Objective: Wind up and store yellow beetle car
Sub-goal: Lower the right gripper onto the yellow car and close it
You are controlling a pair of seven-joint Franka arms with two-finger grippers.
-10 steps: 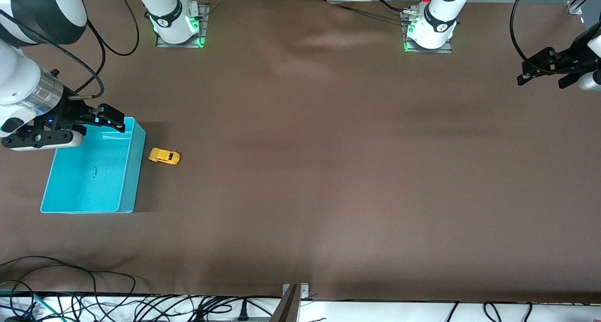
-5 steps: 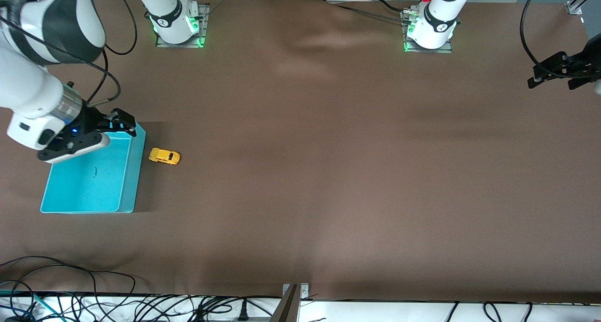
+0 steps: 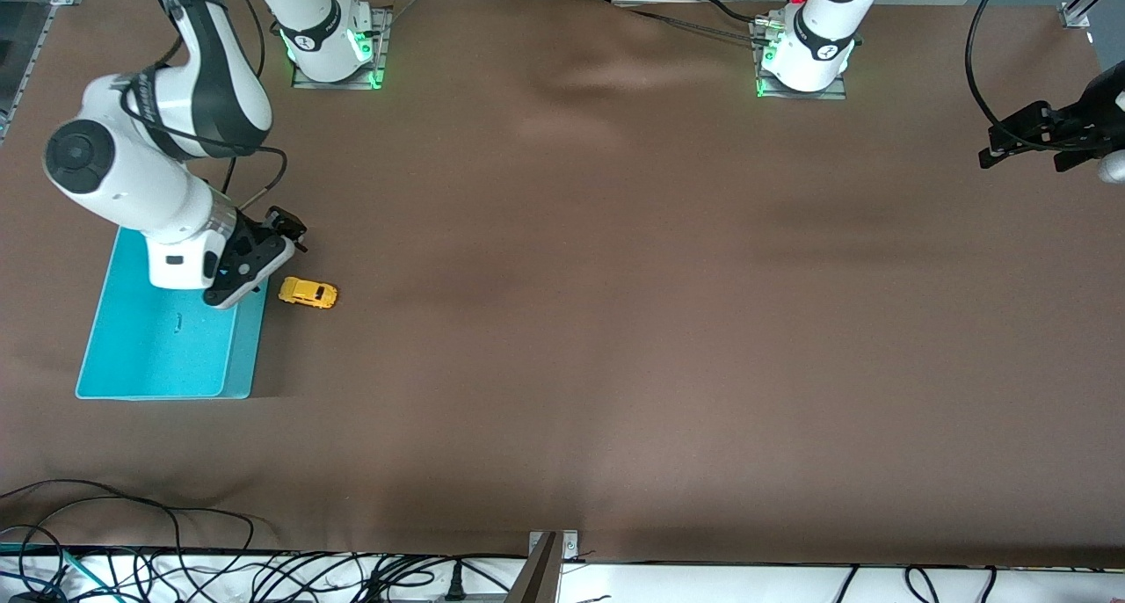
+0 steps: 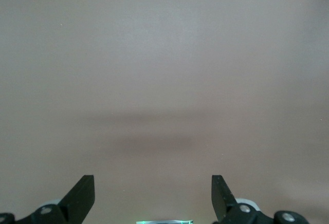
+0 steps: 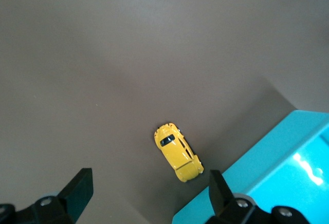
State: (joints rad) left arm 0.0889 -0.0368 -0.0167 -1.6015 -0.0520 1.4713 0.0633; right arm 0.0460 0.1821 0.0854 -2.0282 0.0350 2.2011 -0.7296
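Covering the whole scene is a brown worktop, its cloth faintly rippled near the arm bases.

Turquoise bin: sits at the right arm's end of the worktop, open side up. Interior looks bare apart from one small dark speck on the floor; what that speck is I cannot tell.

Right arm: reaches down from its base, and its wrist hangs over the bin's corner nearest the car. Right gripper is over bare worktop just beside the bin, with the car slightly nearer the front camera than the spot below it. Jaws spread wide, nothing between them. In the right wrist view both dark fingertips frame the car with clear space on each side, no contact.

Left arm: waits at its own end of the worktop. Left gripper is over the worktop's edge there, jaws spread and empty; the left wrist view shows brown surface and a strip of green-lit metal plate between the fingertips.

Yellow beetle car: on its wheels on the worktop, just beside the bin's long wall, apart from it by a narrow gap. Dark windows visible on top.
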